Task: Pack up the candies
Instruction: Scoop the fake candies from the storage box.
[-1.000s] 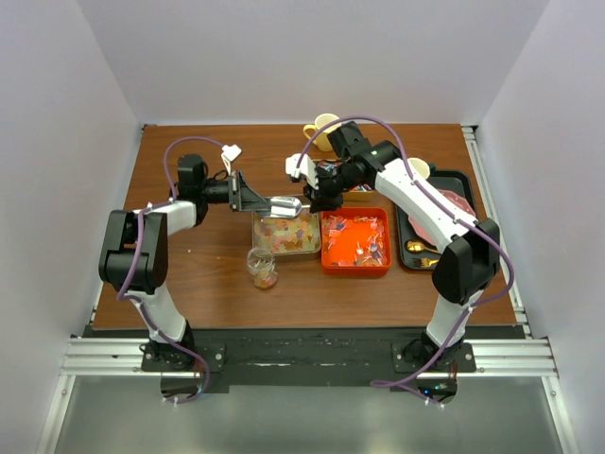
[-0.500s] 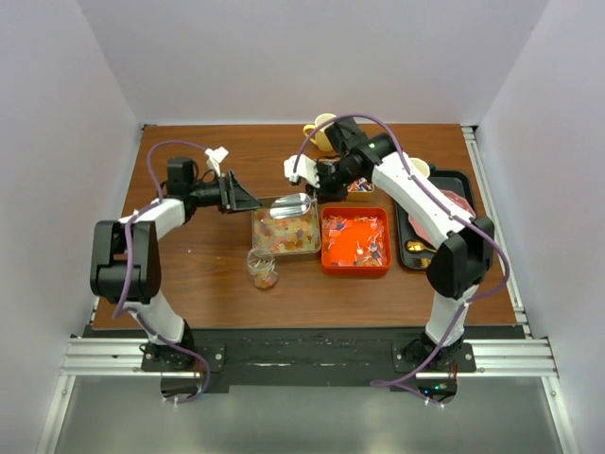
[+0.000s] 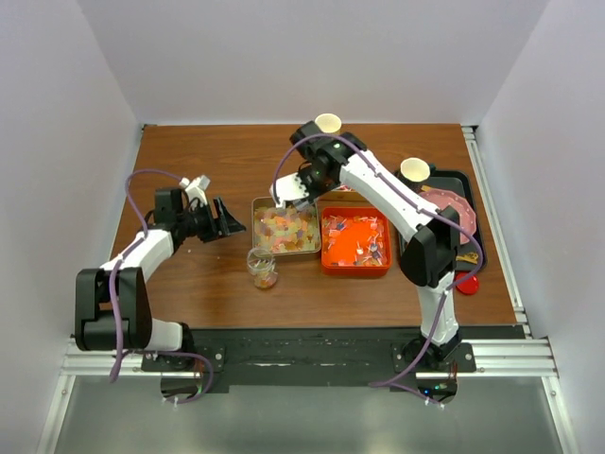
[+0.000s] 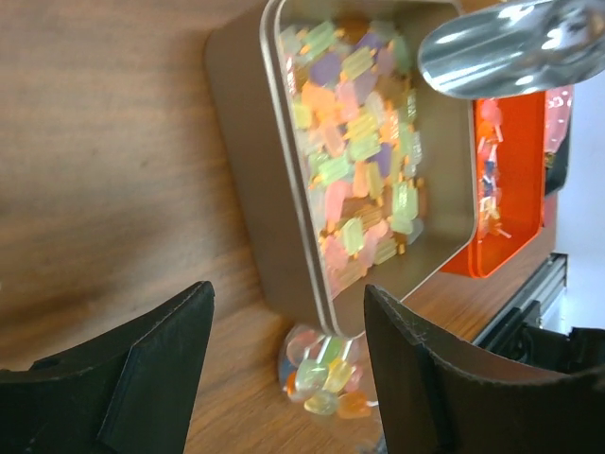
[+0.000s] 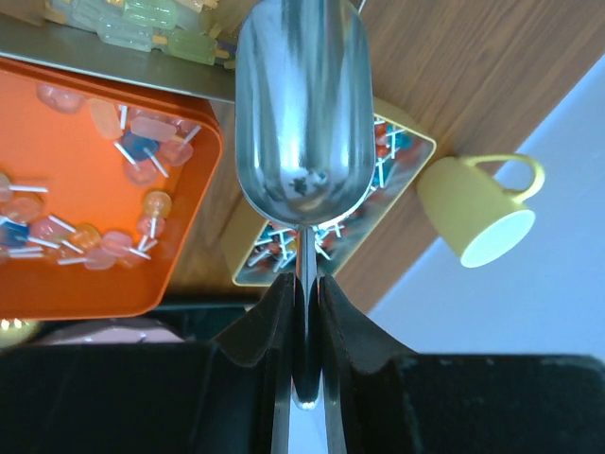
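Pastel candies (image 3: 286, 232) fill a metal tin (image 4: 248, 142) at mid-table, and the left wrist view shows the same heap (image 4: 364, 151). An orange tray (image 3: 330, 248) to its right holds stick candies (image 5: 104, 236). Red-blue-white wrapped ones sit in a small yellow tin (image 5: 383, 156). A small glass jar (image 3: 263, 268) with a few candies (image 4: 326, 374) stands before the tin. My right gripper (image 5: 304, 284) is shut on the handle of a silver scoop (image 5: 302, 104), held over the tin's far edge (image 4: 510, 47). My left gripper (image 4: 288, 378) hangs open and empty, left of the tin (image 3: 227, 225).
A yellow mug (image 5: 482, 213) stands at the back of the table (image 3: 189, 284). A black tray (image 3: 470, 180) at the right carries a pink plate (image 3: 457, 203). A red lid (image 3: 465, 282) lies near its front edge. The right arm (image 3: 378, 189) arches over the orange tray.
My left gripper opened, let go of the scoop and drew back to the left. My right gripper kept the scoop and carried it toward the back, to the metal tin's far edge.
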`<action>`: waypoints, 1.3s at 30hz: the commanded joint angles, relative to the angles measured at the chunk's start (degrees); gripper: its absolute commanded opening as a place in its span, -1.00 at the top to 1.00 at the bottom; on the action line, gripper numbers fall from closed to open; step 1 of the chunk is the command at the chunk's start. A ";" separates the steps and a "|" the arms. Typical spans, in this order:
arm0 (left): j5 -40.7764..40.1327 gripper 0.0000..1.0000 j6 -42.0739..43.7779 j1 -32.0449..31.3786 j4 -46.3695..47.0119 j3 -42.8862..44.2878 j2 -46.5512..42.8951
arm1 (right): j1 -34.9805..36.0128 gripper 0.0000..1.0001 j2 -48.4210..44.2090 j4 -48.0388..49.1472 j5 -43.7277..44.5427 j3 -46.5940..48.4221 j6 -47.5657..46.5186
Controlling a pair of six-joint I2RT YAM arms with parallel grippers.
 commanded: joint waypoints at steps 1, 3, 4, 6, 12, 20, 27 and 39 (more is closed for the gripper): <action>-2.48 -0.40 -0.96 0.03 3.16 -4.73 -4.31 | 3.64 1.00 -1.57 0.80 11.93 -1.18 -4.87; -2.57 -0.40 -1.49 0.03 4.30 -6.75 -5.88 | 5.22 1.00 -1.48 0.62 15.44 -1.79 -5.49; -2.74 -0.40 -2.19 -0.06 4.57 -7.37 -6.33 | 5.66 1.00 -1.48 0.80 16.25 -2.14 -5.75; -2.92 -0.41 -3.07 0.03 5.18 -8.95 -7.38 | 6.80 1.00 -1.39 1.67 19.14 -3.37 -6.45; -1.86 -0.24 -5.45 0.03 9.22 -12.56 -7.91 | 7.95 1.00 0.10 4.22 25.47 -6.36 -8.30; -0.37 0.23 -7.12 -1.20 13.35 -14.67 -5.55 | 10.67 1.00 2.12 3.88 26.72 -8.12 -6.90; 0.07 0.56 -6.94 -3.83 15.20 -14.93 -3.61 | 14.89 1.00 1.95 1.25 22.42 -7.78 -1.99; 1.13 0.66 -7.12 -4.02 17.05 -14.93 -2.47 | 13.50 1.00 0.98 -1.75 21.00 -3.65 0.67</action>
